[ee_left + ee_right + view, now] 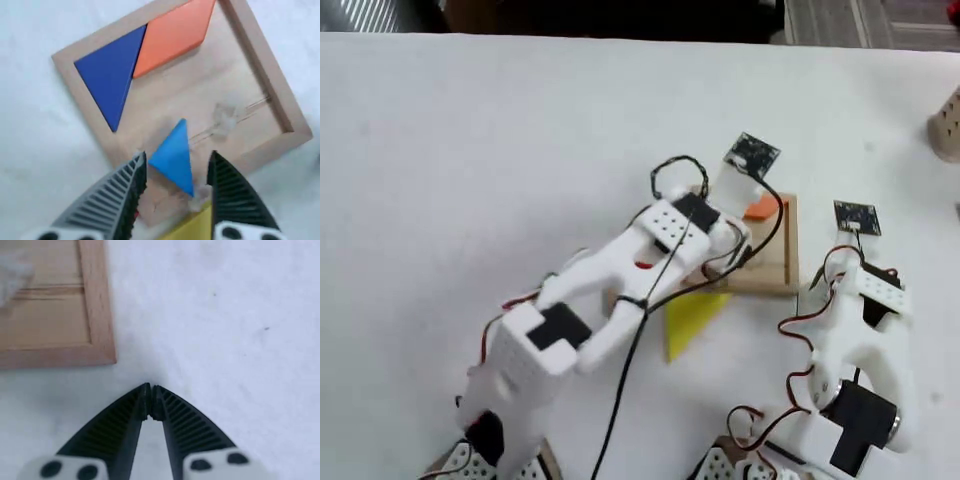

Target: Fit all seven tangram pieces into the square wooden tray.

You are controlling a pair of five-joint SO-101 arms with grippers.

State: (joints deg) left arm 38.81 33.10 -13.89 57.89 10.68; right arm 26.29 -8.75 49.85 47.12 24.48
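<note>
Pale-blue triangle [174, 159] lies inside the wooden tray [260, 70] near its rim, the left gripper [177, 157] spread wide astride it, gripping nothing; the right gripper [151, 390] is closed, empty, beside the tray. A skewed squeeze could spin it against the rim. Possibly it lies flat; the left arm [620, 270] hides much from above.

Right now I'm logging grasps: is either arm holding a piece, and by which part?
Nothing is held. The open left fingers flank the light blue triangle without clamping it; the right fingers are shut, empty.
</note>
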